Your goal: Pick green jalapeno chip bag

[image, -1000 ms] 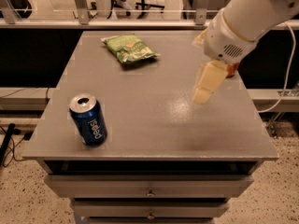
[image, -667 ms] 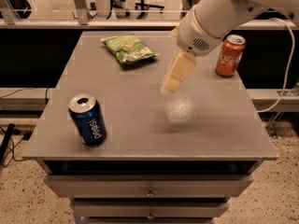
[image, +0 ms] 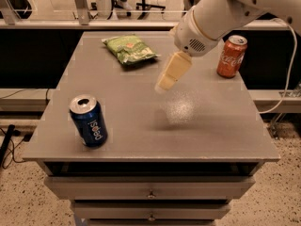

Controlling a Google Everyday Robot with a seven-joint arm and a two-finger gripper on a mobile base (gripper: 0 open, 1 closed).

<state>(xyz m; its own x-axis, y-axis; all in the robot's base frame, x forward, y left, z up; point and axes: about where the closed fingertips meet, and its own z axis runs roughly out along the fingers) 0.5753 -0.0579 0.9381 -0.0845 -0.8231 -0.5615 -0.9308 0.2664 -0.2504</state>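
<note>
The green jalapeno chip bag lies flat on the far left part of the grey table. It is light green and crinkly with pale print. My gripper hangs from the white arm above the table's middle, to the right of the bag and nearer the camera, a short way from it. It holds nothing that I can see.
A blue Pepsi can stands upright near the front left corner. An orange-red Coca-Cola can stands at the far right edge. Drawers sit below the tabletop. A rail and floor lie behind the table.
My arm and gripper have swung left across the table toward the chip bag, uncovering the Coca-Cola can. The bag and both cans have not moved.
</note>
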